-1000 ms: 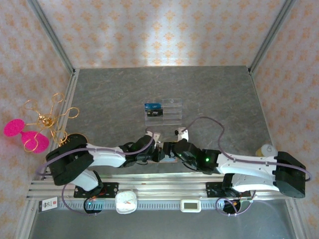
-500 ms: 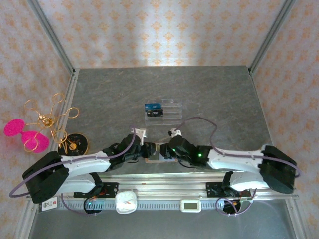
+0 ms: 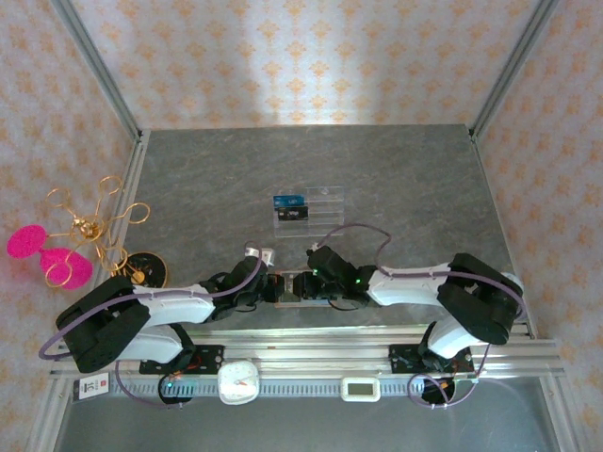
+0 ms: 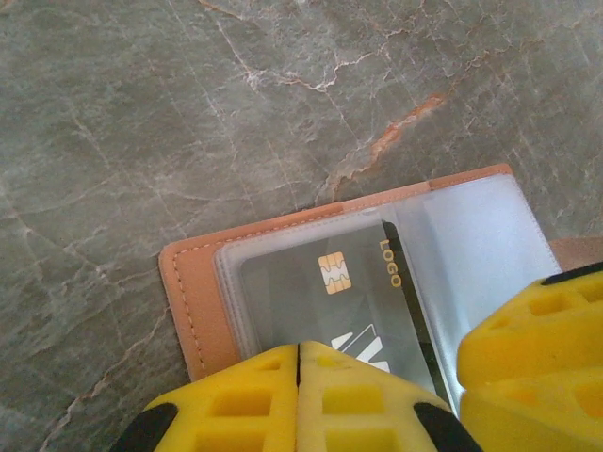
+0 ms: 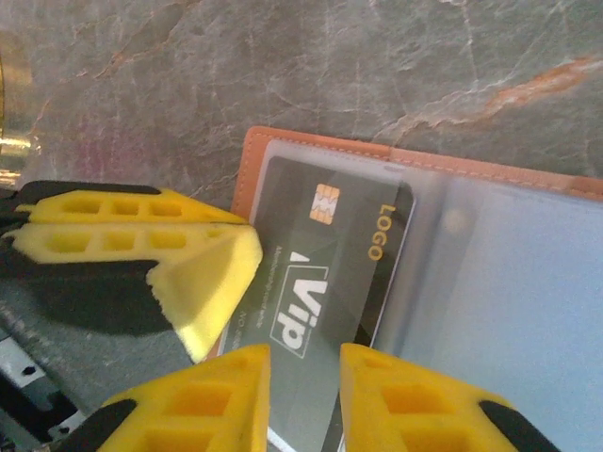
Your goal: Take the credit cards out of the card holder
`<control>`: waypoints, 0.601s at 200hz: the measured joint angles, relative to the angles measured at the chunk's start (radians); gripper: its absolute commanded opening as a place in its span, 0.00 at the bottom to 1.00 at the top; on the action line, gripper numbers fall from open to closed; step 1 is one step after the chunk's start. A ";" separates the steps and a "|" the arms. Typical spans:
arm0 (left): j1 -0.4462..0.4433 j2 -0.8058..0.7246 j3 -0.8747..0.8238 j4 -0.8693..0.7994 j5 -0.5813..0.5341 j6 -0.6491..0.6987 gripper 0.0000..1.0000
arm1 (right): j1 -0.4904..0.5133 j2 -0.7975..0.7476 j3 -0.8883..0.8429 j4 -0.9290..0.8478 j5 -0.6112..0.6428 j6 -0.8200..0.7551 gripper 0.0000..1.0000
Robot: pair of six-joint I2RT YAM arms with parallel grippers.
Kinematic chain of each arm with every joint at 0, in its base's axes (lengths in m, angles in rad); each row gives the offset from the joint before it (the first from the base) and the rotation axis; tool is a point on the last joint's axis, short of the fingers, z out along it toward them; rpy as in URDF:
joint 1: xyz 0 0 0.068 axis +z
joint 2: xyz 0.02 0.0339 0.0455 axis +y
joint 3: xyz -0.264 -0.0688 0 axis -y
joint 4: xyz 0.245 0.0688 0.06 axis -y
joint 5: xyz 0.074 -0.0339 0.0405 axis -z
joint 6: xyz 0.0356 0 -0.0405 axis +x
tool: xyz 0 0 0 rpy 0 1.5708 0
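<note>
Currently part done, I judge. Blue card [image 3: 289,201] and black card [image 3: 295,214] stand on the clear rack [image 3: 325,209], well beyond both claws. VIP card [image 4: 311,301] lies sleeved in the open wallet [image 4: 188,292], directly under my closed, empty left claw [image 4: 299,386]; right claw [image 5: 304,377] slightly parted above it, gripping nothing.

a robot test cell: patterned backdrop walls [image 3: 311,56] on aluminium framing [image 3: 94,66] box in a grey marbled worktop [image 3: 396,179].
</note>
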 measured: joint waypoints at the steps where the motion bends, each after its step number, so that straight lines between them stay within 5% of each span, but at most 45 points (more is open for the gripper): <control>1: 0.000 0.000 0.000 0.000 0.000 0.000 0.05 | 0.000 0.001 0.000 0.000 0.000 0.000 0.25; 90: 0.000 0.012 -0.017 0.051 0.001 -0.001 0.00 | -0.032 0.068 0.007 0.007 -0.007 0.045 0.12; 120: 0.000 0.022 -0.025 0.080 0.001 -0.004 0.00 | -0.037 0.079 0.015 0.010 -0.021 0.056 0.15</control>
